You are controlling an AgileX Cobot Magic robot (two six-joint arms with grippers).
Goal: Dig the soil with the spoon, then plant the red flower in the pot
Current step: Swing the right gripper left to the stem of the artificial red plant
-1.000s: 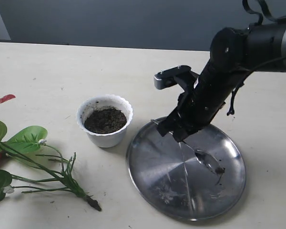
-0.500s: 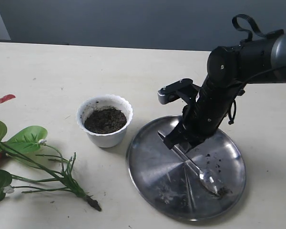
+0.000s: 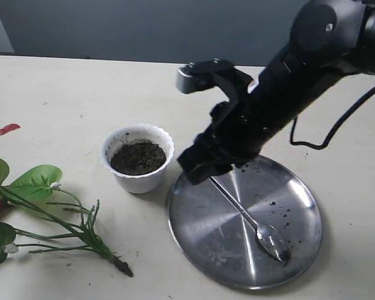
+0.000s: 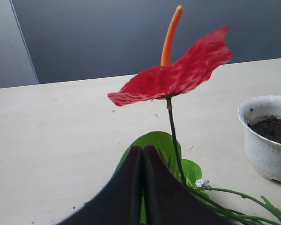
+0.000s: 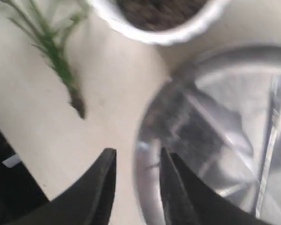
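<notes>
Now empty, slightly parted right end effector [image 5: 136,180]

A pale cream table [image 3: 62,94] fills most of the frame. Behind it, across the top, runs a dark grey-blue wall [image 3: 144,28].

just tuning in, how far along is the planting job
The digging looks done: the spoon lies on the steel plate with soil crumbs around it, and the right gripper is open over the plate, holding nothing. Nothing is in hand. The left gripper is shut and empty beside the red flower, which lies on the table, unplanted. The pot holds only soil.
</notes>
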